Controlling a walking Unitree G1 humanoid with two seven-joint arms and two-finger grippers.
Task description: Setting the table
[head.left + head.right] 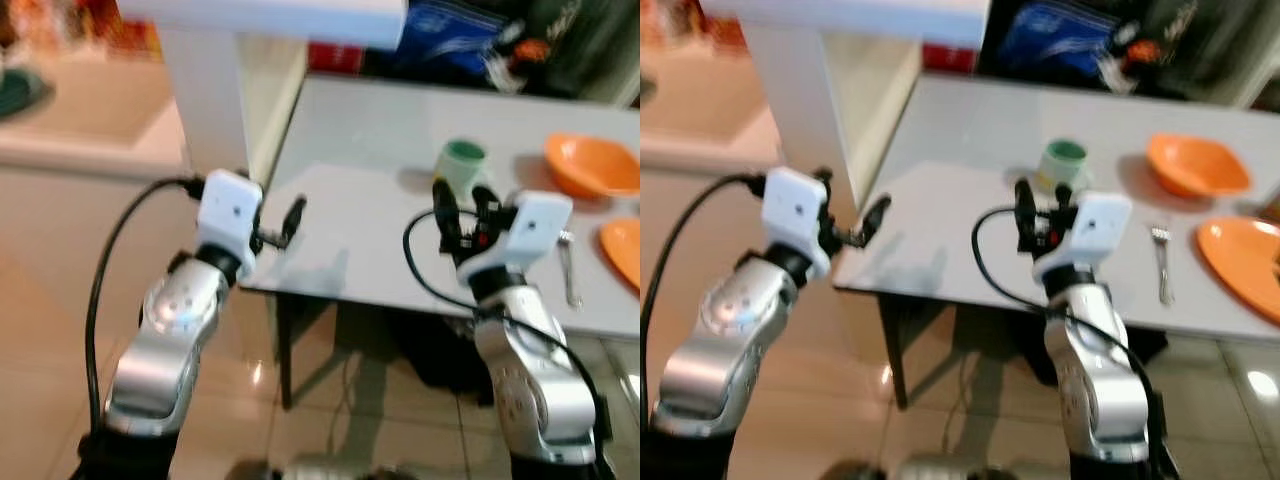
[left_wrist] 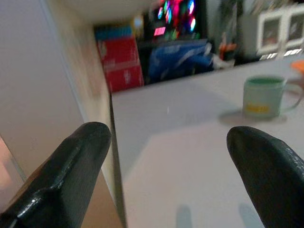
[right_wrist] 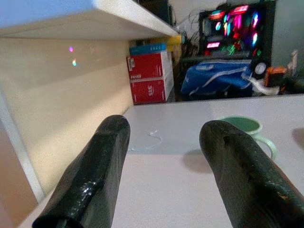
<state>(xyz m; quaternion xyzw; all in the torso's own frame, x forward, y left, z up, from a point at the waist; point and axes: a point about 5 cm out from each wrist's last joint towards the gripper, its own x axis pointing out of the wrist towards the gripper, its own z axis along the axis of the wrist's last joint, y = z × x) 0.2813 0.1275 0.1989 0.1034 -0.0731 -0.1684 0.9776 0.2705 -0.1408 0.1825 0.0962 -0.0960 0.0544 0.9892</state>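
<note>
Right gripper (image 1: 1038, 212) is hovering open and empty just short of the pale green ceramic mug (image 1: 1063, 163) on the grey table (image 1: 940, 200); not straddling the body, which sits off to the right behind the right finger. Left gripper (image 1: 292, 220) idling open.

Both silver arms raised and bent at the elbow, forearms reaching forward, each with a black cable looping off the white wrist block. Left tool (image 1: 291, 222) held at the near left corner of the table (image 1: 360, 190), fingers (image 2: 80, 161) spread wide apart, holding nothing. Right tool (image 1: 462, 208) held up over the near edge of the table, further right, fingers (image 3: 102, 171) parted too and pointing up and forward, holding nothing.
</note>
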